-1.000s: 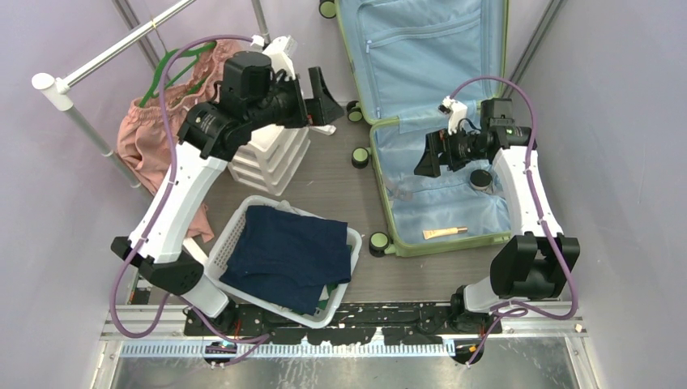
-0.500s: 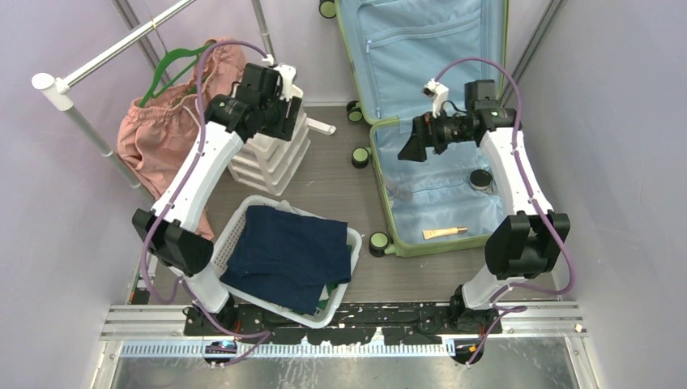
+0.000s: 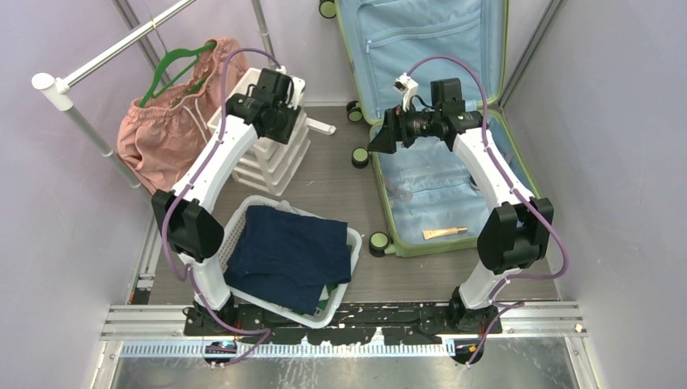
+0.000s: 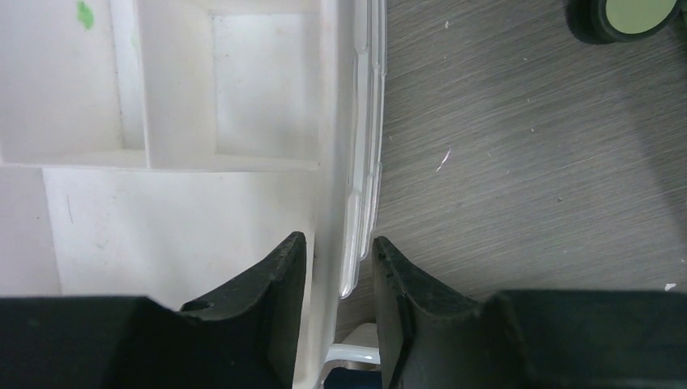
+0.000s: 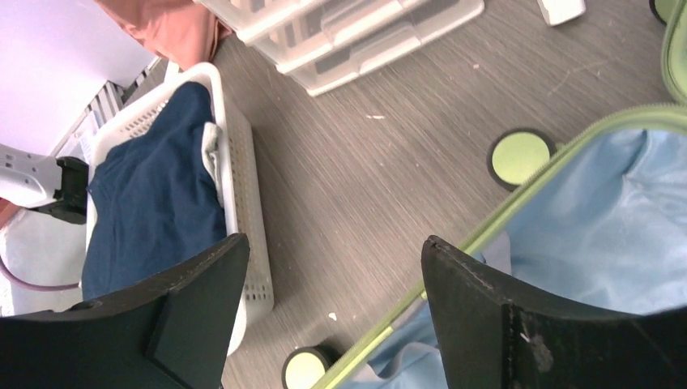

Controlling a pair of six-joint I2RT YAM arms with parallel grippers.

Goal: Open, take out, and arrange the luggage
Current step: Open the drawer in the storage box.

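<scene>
Your left gripper (image 4: pixel 339 267) straddles the drawer unit (image 4: pixel 243 97) wall, jaws narrow; you cannot tell if they pinch. Your right gripper (image 3: pixel 379 143) hangs wide and empty over the luggage (image 3: pixel 429 194), upper centre.

The top external camera hangs high above and behind the 2 arms, facing steeply down, far enough off to take in the whole floor (image 3: pixel 324 174); the left wrist camera looks down at a slant past the left gripper (image 4: pixel 339 267), very near the white drawer unit (image 4: pixel 243 121), whose wall stands between its fingers; the right wrist camera sits higher, tilted past the right gripper (image 5: pixel 332 267), with the white perforated basket (image 5: pixel 247 203) left of its fingers and the luggage (image 5: pixel 616 235) right of them; all 3 views share the white drawer unit.
</scene>
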